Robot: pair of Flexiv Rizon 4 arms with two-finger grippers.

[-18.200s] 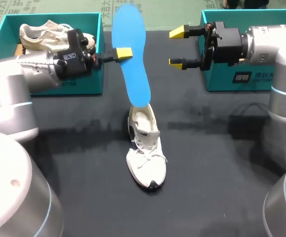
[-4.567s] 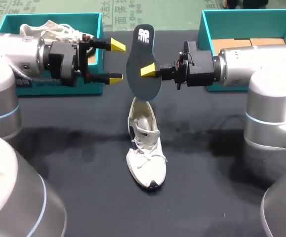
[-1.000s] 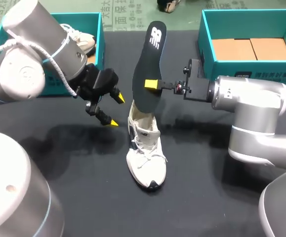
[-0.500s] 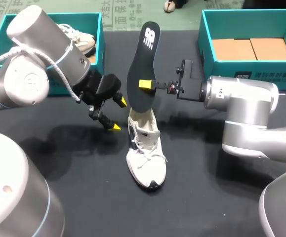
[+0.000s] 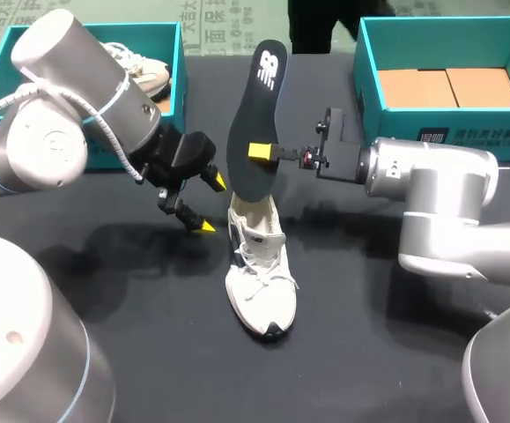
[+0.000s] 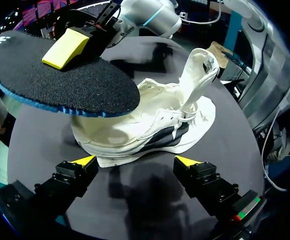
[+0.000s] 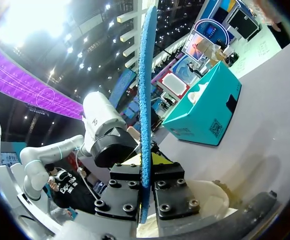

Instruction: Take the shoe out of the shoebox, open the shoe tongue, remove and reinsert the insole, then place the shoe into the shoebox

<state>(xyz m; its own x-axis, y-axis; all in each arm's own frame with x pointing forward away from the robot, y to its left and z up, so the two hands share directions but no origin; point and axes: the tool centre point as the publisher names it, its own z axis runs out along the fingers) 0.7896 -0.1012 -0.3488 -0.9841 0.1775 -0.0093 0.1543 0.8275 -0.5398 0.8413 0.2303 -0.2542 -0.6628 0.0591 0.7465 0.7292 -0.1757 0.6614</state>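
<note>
Black table | shoe centre | shoebox behind | right pincer grips insole

Left hand low and splayed; right hand pinches insole.

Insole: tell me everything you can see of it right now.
The insole is one long flat piece: dark textured fabric on one face, with a white logo near its narrow end, and blue foam along the edge. It stands nearly upright, narrow end up, with the broad end down at the opening of the white shoe; whether its tip is inside cannot be told. The right tool is shut on its broad lower part, one finger on each face.
</note>
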